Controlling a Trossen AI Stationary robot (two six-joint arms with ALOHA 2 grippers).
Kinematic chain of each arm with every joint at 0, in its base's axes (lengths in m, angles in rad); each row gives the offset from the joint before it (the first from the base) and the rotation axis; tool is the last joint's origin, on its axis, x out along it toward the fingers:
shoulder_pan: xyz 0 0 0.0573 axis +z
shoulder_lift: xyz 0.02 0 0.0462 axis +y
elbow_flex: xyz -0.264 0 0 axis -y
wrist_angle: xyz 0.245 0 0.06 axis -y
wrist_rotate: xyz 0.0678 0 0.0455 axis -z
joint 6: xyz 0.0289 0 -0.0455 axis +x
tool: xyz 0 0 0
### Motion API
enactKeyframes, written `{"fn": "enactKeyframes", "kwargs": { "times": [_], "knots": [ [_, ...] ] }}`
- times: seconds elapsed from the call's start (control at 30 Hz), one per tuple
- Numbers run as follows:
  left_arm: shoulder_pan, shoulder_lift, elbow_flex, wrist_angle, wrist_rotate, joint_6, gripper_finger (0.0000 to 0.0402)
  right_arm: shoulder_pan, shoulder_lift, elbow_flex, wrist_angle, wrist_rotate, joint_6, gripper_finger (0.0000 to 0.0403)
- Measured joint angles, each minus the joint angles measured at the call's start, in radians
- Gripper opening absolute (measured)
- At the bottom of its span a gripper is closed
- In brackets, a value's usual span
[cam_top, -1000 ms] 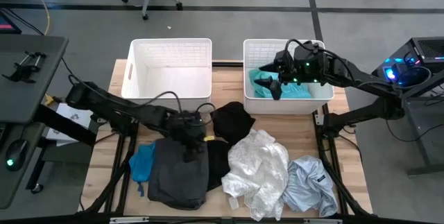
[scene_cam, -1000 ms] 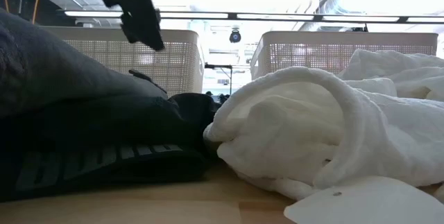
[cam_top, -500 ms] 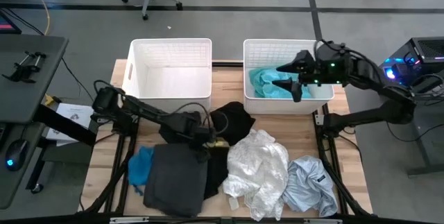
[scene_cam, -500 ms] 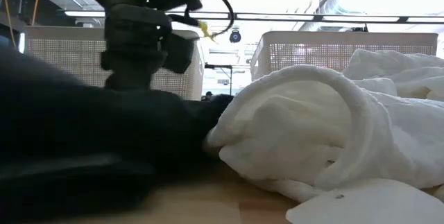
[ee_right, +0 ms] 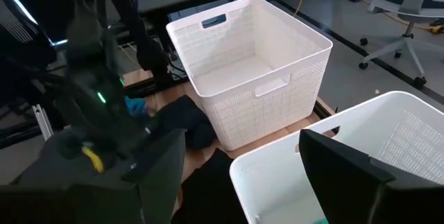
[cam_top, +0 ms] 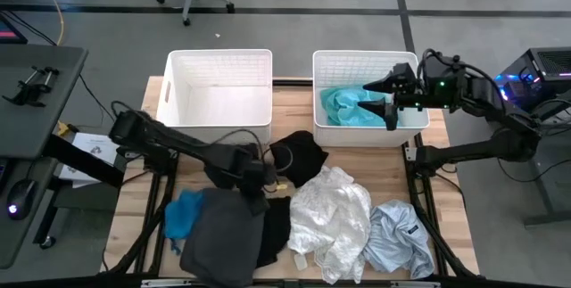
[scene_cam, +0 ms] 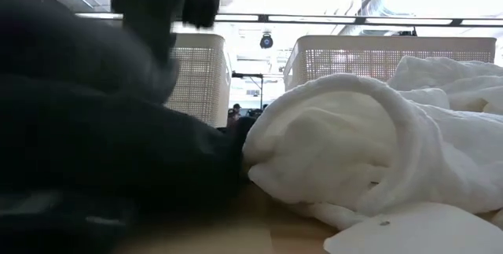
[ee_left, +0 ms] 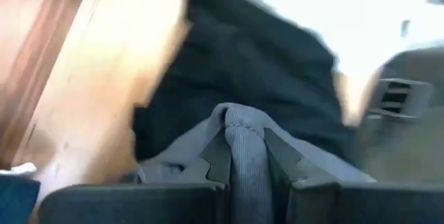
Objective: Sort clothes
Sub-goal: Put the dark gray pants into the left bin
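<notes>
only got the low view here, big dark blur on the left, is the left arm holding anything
Observer: Yes. The left wrist view shows the left end effector shut on a fold of the dark grey garment.
Operator: ok where's the right arm
Observer: Over the right basket, with the right end effector open and holding nothing.
Operator: anything in that basket
Observer: A teal garment lies inside it.
</notes>
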Motion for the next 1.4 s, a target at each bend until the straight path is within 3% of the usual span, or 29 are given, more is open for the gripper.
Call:
{"fn": "enactKeyframes", "kwargs": {
  "times": [0.3, 0.5, 0.63, 0.73, 0.9, 1.17, 1.4],
  "knots": [
    [0.003, -0.260, 0.204, -0.042, -0.021, 0.002, 0.0024, 0.000, 0.004, 0.000, 0.003, 0.004, -0.022, 0.0268],
    [0.008, -0.394, 0.364, -0.047, -0.208, 0.047, 0.0024, -0.001, 0.004, 0.000, 0.041, 0.038, -0.028, 0.0268],
    [0.022, -0.446, 0.484, -0.030, -0.448, 0.259, 0.0024, -0.002, 0.004, 0.000, 0.076, 0.043, -0.032, 0.0268],
    [0.061, -0.465, 0.546, 0.088, -0.615, 0.478, 0.0024, -0.002, 0.004, 0.000, 0.100, 0.043, -0.032, 0.0268],
    [0.192, -0.479, 0.569, 0.304, -0.760, 0.832, 0.0024, -0.002, 0.004, 0.000, 0.128, 0.052, -0.032, 0.0268],
    [0.441, -0.514, 0.565, 0.058, -0.907, 1.003, 0.0024, -0.002, 0.004, 0.000, 0.130, 0.090, 0.039, 0.0268],
    [0.522, -0.561, 0.566, -0.150, -0.884, 0.969, 0.0024, -0.002, 0.004, 0.000, 0.130, 0.167, 0.133, 0.0268]
  ]
}}
